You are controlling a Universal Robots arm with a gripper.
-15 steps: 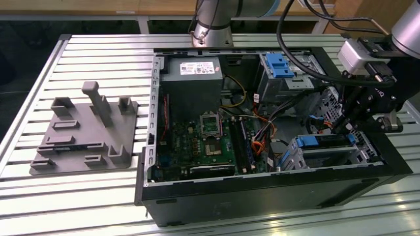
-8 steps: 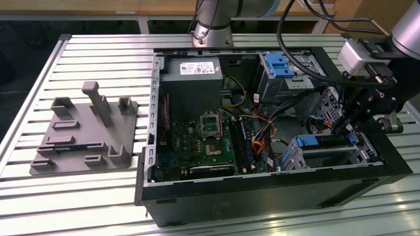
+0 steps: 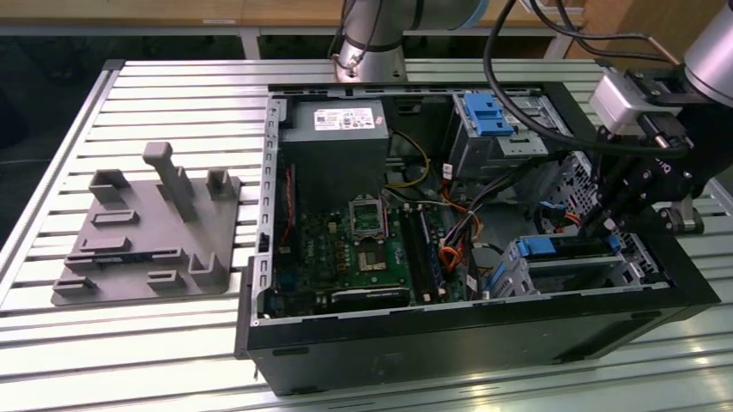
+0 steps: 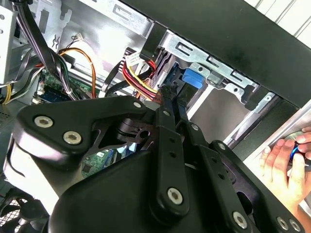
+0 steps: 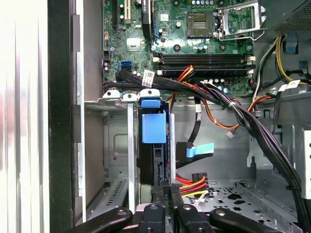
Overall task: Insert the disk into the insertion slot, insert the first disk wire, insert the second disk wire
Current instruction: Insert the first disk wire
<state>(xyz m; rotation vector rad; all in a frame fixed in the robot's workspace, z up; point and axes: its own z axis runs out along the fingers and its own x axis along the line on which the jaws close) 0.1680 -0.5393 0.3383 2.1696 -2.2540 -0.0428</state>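
deep in the open case (image 3: 458, 330) on the worktop (image 3: 172, 343), at the slot (image 3: 507, 276).
holds the pincer (image 5: 165, 188) pressed together, with its tips at the exposed end of the disk (image 5: 153, 128); cannot tell of anything pinched. finds the disk seated in the slot at the exterior view's right, blue rail showing, red and yellow wires (image 5: 192, 182) just beside the tips.

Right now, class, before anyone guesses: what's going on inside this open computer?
A robot arm's pincer reaches into the open computer case, at one end of the disk. The disk, in its blue carrier, sits in the low metal cage. The pincer's jaws are drawn together beside a bundle of red, yellow and orange wires. A person's hand is just outside the case.
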